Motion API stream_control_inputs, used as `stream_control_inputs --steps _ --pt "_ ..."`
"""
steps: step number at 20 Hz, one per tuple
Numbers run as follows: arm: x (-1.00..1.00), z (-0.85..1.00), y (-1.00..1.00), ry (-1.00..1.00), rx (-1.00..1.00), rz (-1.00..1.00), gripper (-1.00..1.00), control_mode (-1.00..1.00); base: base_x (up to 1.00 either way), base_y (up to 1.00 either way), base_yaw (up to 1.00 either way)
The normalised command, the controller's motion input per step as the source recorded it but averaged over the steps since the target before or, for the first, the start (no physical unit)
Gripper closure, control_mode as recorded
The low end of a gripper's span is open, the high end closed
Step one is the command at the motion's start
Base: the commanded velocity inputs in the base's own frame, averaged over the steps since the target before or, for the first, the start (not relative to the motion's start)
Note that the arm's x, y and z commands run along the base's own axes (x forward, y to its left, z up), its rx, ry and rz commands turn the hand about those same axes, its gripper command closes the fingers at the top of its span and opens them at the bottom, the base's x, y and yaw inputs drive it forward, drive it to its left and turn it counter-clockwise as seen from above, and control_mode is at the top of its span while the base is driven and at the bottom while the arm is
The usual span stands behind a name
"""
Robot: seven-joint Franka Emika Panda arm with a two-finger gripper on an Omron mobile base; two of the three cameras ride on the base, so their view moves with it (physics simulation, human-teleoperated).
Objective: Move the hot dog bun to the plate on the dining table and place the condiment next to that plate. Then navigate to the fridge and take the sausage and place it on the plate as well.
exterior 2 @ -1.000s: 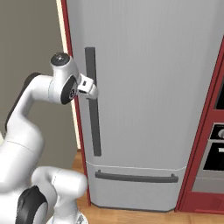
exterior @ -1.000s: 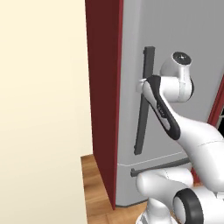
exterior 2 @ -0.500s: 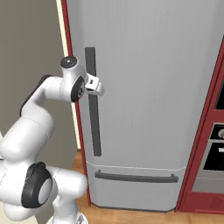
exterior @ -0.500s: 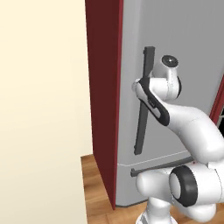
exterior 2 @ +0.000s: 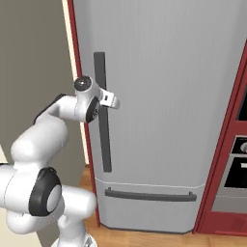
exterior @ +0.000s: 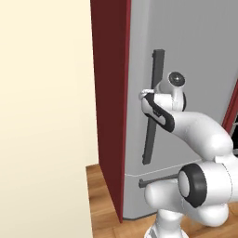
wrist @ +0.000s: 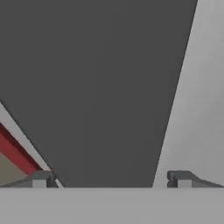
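The fridge (exterior: 195,56) (exterior 2: 169,96) is a tall grey appliance with its door shut. A long dark vertical handle (exterior: 149,139) (exterior 2: 103,144) runs down the door's left side. My gripper (exterior: 145,95) (exterior 2: 112,100) is open and level with the handle's upper half, right against it. In the hand view the dark handle (wrist: 100,87) stands wide and close between my open fingertips (wrist: 41,178), and my gripper (wrist: 111,179) is not shut on anything. The hot dog bun, plate, dining table, condiment and sausage are out of view.
A dark red cabinet panel (exterior: 111,93) flanks the fridge on the left, with a cream wall (exterior: 46,116) beyond it. The lower drawer has a horizontal bar handle (exterior 2: 150,196). An oven front (exterior 2: 239,164) sits in red cabinetry on the right. The floor (exterior: 100,204) is wood.
My arm has stretched forward and carried the hand up to the fridge's vertical handle. The jaws have stayed open and the door has stayed shut.
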Motion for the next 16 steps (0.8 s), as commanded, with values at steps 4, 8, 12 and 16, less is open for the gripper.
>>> stream_control_inputs --steps 4,8,12,16 --pt "0.51 -0.22 -0.06 -0.11 0.00 0.00 -1.00 -1.00 0.00 0.00 0.00" --pt "0.45 -0.12 0.00 -0.06 0.00 0.00 1.00 -1.00 0.00 0.00 0.00" --pt "-0.20 -0.01 -0.29 -0.04 0.00 0.03 1.00 -1.00 0.00 0.00 0.00" --pt "-0.90 0.00 -0.93 -0.07 0.00 0.01 1.00 -1.00 0.00 0.00 0.00"
